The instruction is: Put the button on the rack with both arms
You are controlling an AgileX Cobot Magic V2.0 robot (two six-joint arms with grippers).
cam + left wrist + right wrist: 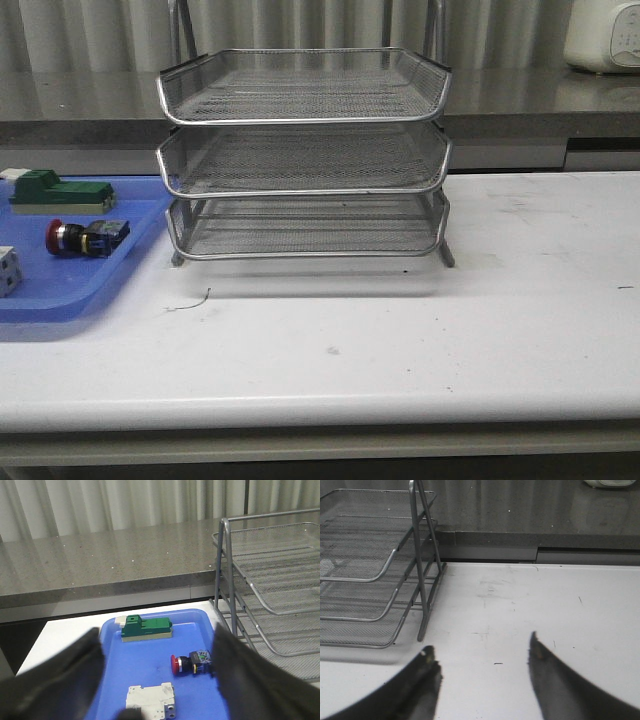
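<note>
The button (85, 238) lies on its side on the blue tray (70, 290) at the table's left, red cap pointing left. It also shows in the left wrist view (191, 663). The three-tier wire rack (305, 150) stands at the back middle of the table; parts of it show in the left wrist view (270, 590) and the right wrist view (365, 575). My left gripper (156, 640) is open above the tray, the button well beyond and below its fingers, not touching. My right gripper (481, 650) is open and empty over bare table right of the rack. Neither arm shows in the front view.
A green rectangular block (60, 192) lies at the tray's back, also in the left wrist view (147, 628). A white cube (8, 270) sits at the tray's left front, also in the left wrist view (151, 699). A grey counter (520, 100) runs behind the table.
</note>
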